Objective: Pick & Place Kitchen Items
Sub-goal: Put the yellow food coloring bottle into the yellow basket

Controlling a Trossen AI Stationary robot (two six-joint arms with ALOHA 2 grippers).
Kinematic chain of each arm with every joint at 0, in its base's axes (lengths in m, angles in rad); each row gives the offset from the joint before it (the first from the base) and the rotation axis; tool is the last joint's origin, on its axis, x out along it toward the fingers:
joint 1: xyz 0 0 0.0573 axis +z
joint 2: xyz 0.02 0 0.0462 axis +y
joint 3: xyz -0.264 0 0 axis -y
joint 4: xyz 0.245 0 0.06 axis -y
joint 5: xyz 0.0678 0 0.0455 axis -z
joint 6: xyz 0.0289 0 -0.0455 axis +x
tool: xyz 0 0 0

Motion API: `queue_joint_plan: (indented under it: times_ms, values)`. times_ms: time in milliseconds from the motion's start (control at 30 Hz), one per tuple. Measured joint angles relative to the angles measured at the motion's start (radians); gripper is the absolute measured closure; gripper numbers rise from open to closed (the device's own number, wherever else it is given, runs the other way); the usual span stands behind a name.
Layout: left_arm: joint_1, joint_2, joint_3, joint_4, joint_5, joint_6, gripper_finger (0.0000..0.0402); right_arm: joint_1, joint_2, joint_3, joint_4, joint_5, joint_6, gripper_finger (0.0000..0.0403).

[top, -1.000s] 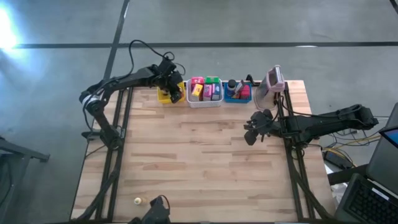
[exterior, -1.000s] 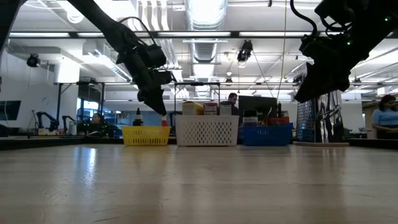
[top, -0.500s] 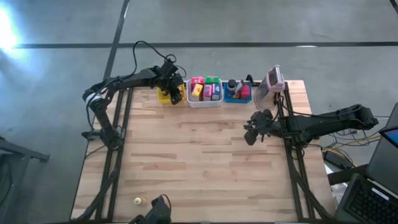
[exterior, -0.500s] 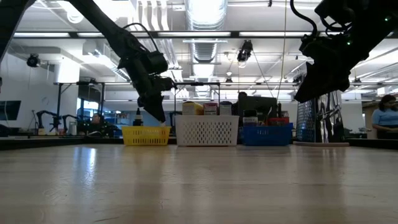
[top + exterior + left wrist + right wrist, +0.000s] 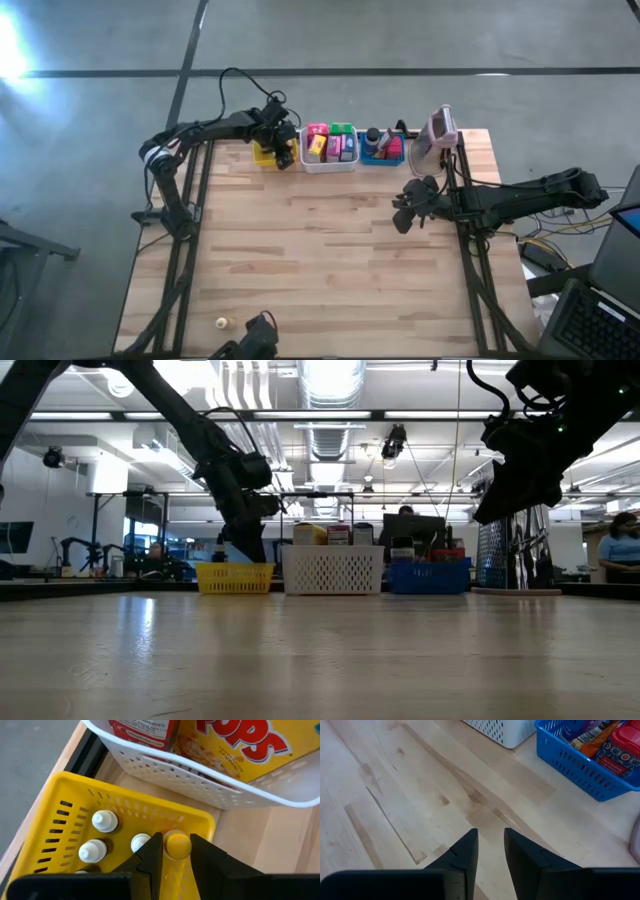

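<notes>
The left pincer (image 5: 172, 851) hangs inside the yellow slotted plastic bin (image 5: 55, 815) at the far-left end of the row of bins, its two dark fingers closed on a small bottle with a rounded yellow cap (image 5: 177, 844). This looks like the placing step, with the bottle being set down among its fellows. Next, I'd judge, the fingers need to part and the arm lift straight up, without knocking the neighbours or catching the bin's wall.

Only the bottle's cap shows: smooth, glossy, dome-shaped, held between the fingertips. Just beside it stand three white-capped bottles (image 5: 105, 821), upright in the same bin. The white perforated plastic bin (image 5: 210, 790) next along holds boxed packets, one yellow with big red lettering (image 5: 250, 745).

From above, the left pincer (image 5: 283, 152) sits over the yellow bin's near edge. The right pincer (image 5: 404, 215) hovers above bare wooden worktop (image 5: 320, 260) on the right side, holding nothing, its fingers only a narrow gap apart. A small pale piece (image 5: 221, 322) lies at the worktop's near-left corner, close beside the black device at the near edge.
</notes>
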Motion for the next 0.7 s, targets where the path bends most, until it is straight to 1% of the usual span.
queue_joint_plan:
  times_ms: [233,400,700]
  values:
    - [0.0,0.004,0.002,0.002,0.004,-0.005,0.0309,0.0,0.0,0.0,0.001,0.0,0.0,0.0327]
    - [0.0,0.005,0.002,0.007,0.005,-0.004,0.0299,0.0,0.0,0.0,0.001,0.0,0.0,0.0329]
    - [-0.001,0.007,-0.001,0.004,0.001,0.007,0.0264,0.0,0.0,0.0,0.002,0.0,0.0,0.03]
